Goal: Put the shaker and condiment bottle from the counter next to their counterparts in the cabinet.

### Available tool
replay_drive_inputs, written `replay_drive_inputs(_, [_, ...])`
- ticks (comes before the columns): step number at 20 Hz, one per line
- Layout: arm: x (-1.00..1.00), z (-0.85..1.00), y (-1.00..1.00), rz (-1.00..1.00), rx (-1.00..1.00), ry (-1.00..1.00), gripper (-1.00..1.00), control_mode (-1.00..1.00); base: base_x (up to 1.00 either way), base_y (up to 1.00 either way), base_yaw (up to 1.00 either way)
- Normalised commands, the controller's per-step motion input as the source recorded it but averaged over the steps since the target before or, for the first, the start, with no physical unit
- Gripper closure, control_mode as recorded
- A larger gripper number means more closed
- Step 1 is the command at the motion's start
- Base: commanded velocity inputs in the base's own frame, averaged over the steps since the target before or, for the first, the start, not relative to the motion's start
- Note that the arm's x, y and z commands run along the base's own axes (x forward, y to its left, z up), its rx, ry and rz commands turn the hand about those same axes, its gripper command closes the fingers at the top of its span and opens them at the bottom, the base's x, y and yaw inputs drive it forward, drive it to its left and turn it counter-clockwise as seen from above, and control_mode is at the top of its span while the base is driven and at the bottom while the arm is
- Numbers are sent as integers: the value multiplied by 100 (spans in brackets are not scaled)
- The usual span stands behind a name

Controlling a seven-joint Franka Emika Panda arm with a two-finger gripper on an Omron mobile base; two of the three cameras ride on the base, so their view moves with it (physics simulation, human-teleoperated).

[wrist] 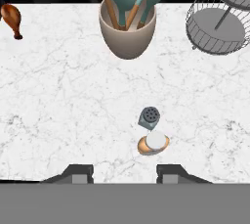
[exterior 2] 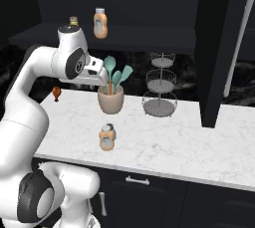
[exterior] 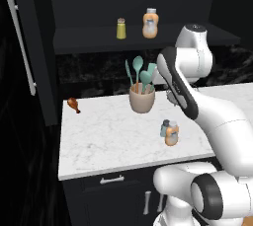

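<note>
The tool (wrist: 124, 175) is hanging above the surface (wrist: 58, 110) with its jaws parted and nothing between them, looking down and ahead. The two finger tips (wrist: 78, 174) are showing at the bottom of the hand view, well apart from each other.

Just ahead of the tool, a little toward the right-hand finger tip, the condiment bottle (wrist: 153, 143) is standing upright, so its grey-white cap is facing the camera and its long axis is running straight up toward the hand. The shaker (wrist: 149, 116) is standing upright too, touching or nearly touching the bottle on its far side, its dark perforated cap facing up. In the base views the pair is sitting near the front edge of the surface, the shaker (exterior: 164, 128) tucked behind the bottle (exterior: 172, 134). Because they are crowding each other, closing on one is likely to nudge the other, so the jaws would best straddle the bottle along the line that clears the shaker.

Farther back, a beige utensil holder (wrist: 127, 27) with teal spatulas is standing, with a tiered wire basket (wrist: 218, 22) to its right and a chicken drumstick (wrist: 11, 18) to its left. None is blocking the descent.

Up on the cabinet (exterior: 29, 47) shelf, the yellow-green shaker (exterior: 121, 28) and the second orange bottle (exterior: 150, 23) are waiting side by side, and the door is standing open.
</note>
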Motion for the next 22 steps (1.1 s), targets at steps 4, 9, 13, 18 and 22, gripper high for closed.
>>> replay_drive_inputs(4, [-11, 0, 0, 0, 0, -2, -100, -100, 0, 0, 0])
replay_drive_inputs(9, [-9, 0, -5, 0, 1, -3, -100, -100, 0, 0, 0])
replay_drive_inputs(13, [0, -2, -6, 0, 0, 1, -100, -100, 0, 0, 0])
replay_drive_inputs(18, [-3, -6, -14, 0, 0, 0, -100, -100, 0, 0, 0])
replay_drive_inputs(22, [-19, -22, -20, 0, 0, 0, -100, -100, 0, 0, 0])
